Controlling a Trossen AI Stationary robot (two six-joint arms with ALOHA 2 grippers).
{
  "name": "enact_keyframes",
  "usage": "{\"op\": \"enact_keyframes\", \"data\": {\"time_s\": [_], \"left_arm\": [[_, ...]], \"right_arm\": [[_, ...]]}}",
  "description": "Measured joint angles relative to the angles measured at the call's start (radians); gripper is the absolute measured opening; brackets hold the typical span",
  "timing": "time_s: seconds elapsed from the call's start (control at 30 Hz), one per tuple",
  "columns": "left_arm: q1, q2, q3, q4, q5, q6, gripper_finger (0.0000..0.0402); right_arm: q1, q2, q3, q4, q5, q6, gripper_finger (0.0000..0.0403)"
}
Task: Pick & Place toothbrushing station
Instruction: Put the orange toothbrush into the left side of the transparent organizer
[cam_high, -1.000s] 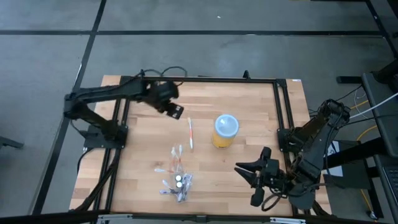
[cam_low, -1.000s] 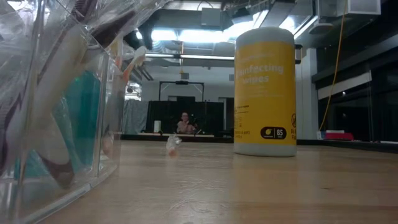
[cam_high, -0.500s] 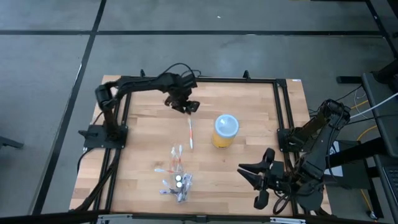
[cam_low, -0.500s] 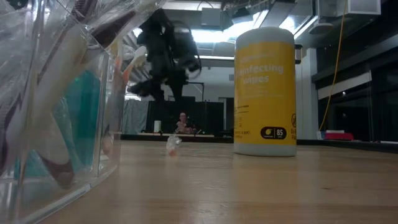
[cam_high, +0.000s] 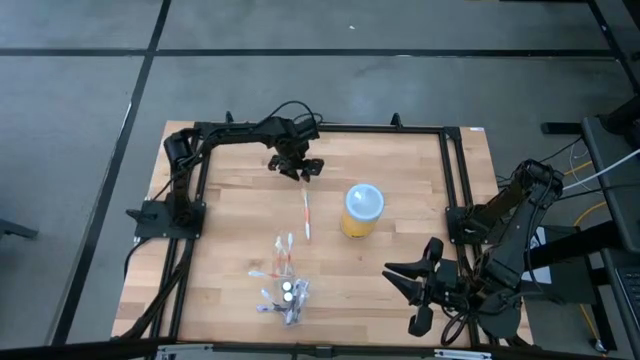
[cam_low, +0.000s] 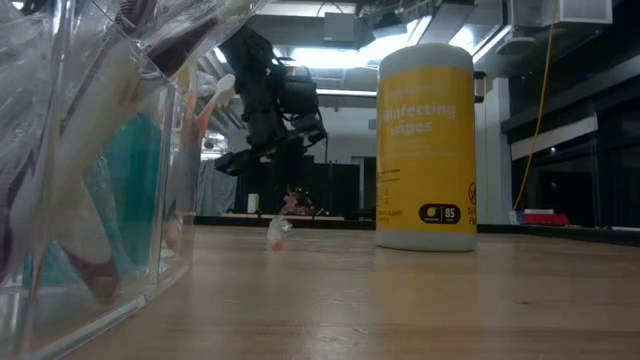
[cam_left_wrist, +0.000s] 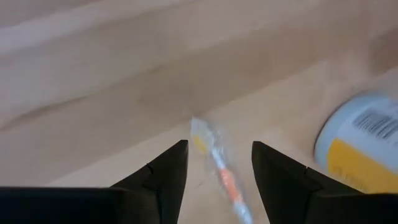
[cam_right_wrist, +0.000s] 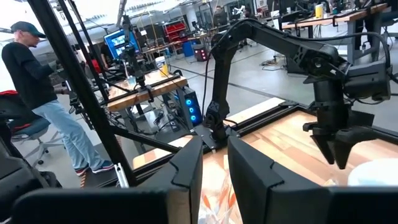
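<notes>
A single wrapped toothbrush with an orange middle (cam_high: 307, 215) lies flat on the wooden table, left of the yellow tub of wipes with the pale-blue top (cam_high: 362, 210). My left gripper (cam_high: 302, 170) hangs open above the toothbrush's far end; the left wrist view shows the toothbrush (cam_left_wrist: 217, 165) between and below its fingers (cam_left_wrist: 219, 146). A clear holder (cam_high: 287, 290) with toothbrushes and teal tubes stands near the front edge, close up in the low view (cam_low: 90, 180). My right gripper (cam_high: 412, 295) waits open at the front right.
The yellow tub stands upright to the right of the toothbrush, tall in the low view (cam_low: 425, 145). Black frame rails (cam_high: 450, 180) run along the table's left, far and right sides. A person (cam_right_wrist: 37, 93) stands in the room beyond the table.
My left gripper has swung toward the table's right edge, turning as it went, and now hangs over the far end of the lone toothbrush. In the low view it has come into sight and then dropped a little. The toothbrush, tub and holder have stayed put.
</notes>
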Motion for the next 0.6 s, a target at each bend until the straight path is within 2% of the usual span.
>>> {"op": "enact_keyframes", "data": {"time_s": [0.13,0.4,0.6], "left_arm": [[0.014,0.001,0.0,0.018,-0.001,-0.038,0.0173],[0.031,0.059,0.014,-0.004,0.14,-0.033,0.0173],[0.036,0.085,0.045,-0.006,0.146,-0.043,0.0173]], "right_arm": [[0.0,0.0,0.0,0.0,0.0,0.0,0.0079],[0.0,0.0,0.0,-0.001,-0.008,0.0,0.0079],[0.006,0.0,0.0,-0.002,-0.008,0.001,0.0079]]}}
